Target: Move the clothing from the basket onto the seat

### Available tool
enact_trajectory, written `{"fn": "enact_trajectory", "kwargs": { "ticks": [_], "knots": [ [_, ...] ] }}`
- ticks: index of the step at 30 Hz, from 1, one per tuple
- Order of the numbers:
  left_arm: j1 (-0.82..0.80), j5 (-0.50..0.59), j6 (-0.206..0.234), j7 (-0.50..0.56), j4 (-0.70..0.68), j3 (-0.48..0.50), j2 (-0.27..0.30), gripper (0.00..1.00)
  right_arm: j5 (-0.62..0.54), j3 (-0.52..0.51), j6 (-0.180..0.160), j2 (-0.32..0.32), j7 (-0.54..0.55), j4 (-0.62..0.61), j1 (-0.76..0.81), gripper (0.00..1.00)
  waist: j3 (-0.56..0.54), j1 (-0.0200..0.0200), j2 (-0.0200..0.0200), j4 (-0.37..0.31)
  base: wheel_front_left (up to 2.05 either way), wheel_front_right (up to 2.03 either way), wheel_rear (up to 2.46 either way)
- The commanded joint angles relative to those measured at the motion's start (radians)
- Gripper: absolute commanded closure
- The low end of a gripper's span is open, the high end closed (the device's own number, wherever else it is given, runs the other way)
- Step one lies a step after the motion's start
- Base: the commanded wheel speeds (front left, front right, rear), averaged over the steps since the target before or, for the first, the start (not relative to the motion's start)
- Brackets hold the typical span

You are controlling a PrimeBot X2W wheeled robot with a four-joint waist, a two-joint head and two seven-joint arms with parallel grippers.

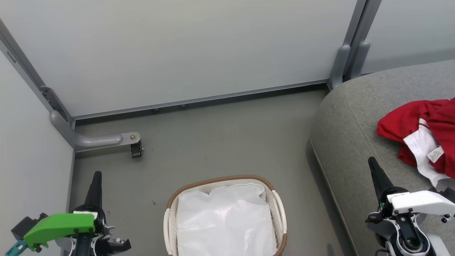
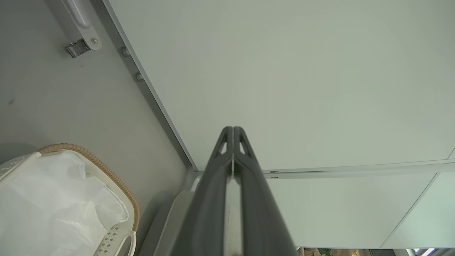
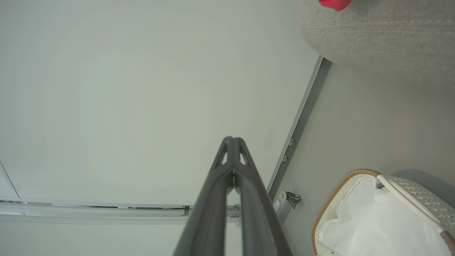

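Grey floor (image 1: pixel 220 142), pale partition walls (image 1: pixel 199 49). Clothing (image 1: pixel 401 124): crumpled red, white panel, small tag, lying on grey seat (image 1: pixel 355 117). Basket (image 1: pixel 220 177): white liner (image 1: pixel 224 217) inside. Left gripper (image 1: pixel 96 175), right gripper (image 1: pixel 371 160): fingers together, holding nothing.

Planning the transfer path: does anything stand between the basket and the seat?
Nothing visible does. Bare floor separates the basket from the seat. The clothing already lies on the seat, and in the basket I see the white liner.
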Motion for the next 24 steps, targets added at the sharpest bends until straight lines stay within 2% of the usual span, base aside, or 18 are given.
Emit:
{"fn": "enact_trajectory", "kwargs": {
  "ticks": [1,24],
  "knots": [
    [-0.016,-0.023,-0.008,0.006,-0.008,0.006,0.006,1.00,0.024,-0.004,0.000,-0.006,0.007,-0.009,0.014,1.00,-0.001,0.0000,-0.0001,0.000,0.00,0.00,0.00],
    [-0.023,-0.159,-0.019,0.045,-0.016,0.016,0.007,1.00,0.169,-0.013,0.000,-0.007,0.044,-0.029,0.029,1.00,-0.018,0.0000,-0.0001,0.005,0.00,0.00,0.00]
  ]
}}
